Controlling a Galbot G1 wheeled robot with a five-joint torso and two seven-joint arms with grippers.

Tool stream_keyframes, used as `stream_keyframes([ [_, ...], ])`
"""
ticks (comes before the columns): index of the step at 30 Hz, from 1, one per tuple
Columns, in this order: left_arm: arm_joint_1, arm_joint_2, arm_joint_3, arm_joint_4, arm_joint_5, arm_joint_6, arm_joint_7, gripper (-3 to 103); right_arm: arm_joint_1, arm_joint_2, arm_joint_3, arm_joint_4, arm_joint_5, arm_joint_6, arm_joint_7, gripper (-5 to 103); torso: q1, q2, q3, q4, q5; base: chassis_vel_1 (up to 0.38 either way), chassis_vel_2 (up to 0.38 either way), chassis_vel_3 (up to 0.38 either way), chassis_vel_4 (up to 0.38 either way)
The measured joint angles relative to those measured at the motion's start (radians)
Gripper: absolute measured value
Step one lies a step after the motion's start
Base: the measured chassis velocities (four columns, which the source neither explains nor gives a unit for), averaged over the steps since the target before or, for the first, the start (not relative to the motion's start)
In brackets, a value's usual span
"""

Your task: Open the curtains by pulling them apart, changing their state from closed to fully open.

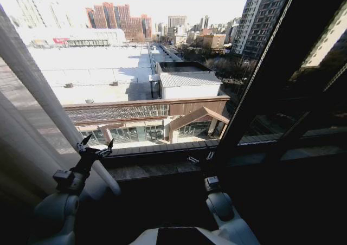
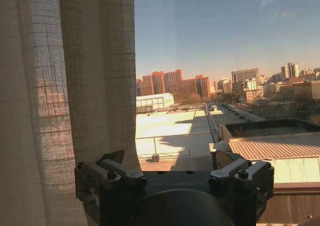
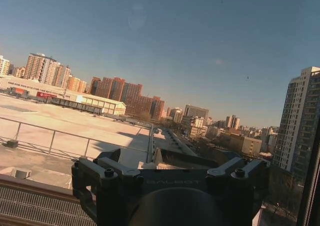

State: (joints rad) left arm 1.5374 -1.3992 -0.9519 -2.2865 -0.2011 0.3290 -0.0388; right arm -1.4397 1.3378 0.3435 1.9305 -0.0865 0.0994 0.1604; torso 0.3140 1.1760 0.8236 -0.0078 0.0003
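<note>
Curtains [image 1: 32,101] hang gathered left of the window frame [image 1: 260,88], largely open; left gripper [image 1: 96,144] beside them, right gripper [image 1: 199,158] by the frame, fingers spread, empty.

The curtains [image 1: 32,98] run off the picture's left and top edges, their full width cut away. The right gripper [image 1: 199,158] sits small against the dark sill, its fingers visibly spread.

Dark window frame bar [image 1: 255,88], stone sill [image 1: 157,169], sunlit rooftops [image 1: 97,71], distant towers [image 3: 300,121].
</note>
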Motion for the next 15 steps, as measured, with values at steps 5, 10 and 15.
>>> stream_keyframes([
  [5, 0.077, -0.061, -0.023, -0.030, -0.045, -0.098, -0.010, 100, 0.016, 0.017, -0.019, 0.041, 0.018, -0.105, -0.015, 100, 0.000, 0.000, 0.000, 0.0005, 0.0000, 0.000, 0.000, 0.000, 0.000],
  [10, 0.108, -0.088, -0.024, 0.024, -0.054, -0.307, 0.090, 100, 0.011, 0.017, -0.029, 0.081, 0.020, -0.181, -0.027, 100, 0.000, 0.000, 0.000, 0.0001, -0.0001, 0.000, 0.000, 0.000, 0.000],
  [15, 0.112, -0.096, -0.034, 0.034, -0.057, -0.307, 0.093, 100, 0.002, 0.009, -0.017, 0.099, 0.024, -0.206, -0.028, 100, 0.000, 0.000, 0.000, 0.0003, -0.0001, -0.024, -0.013, 0.018, 0.022],
])
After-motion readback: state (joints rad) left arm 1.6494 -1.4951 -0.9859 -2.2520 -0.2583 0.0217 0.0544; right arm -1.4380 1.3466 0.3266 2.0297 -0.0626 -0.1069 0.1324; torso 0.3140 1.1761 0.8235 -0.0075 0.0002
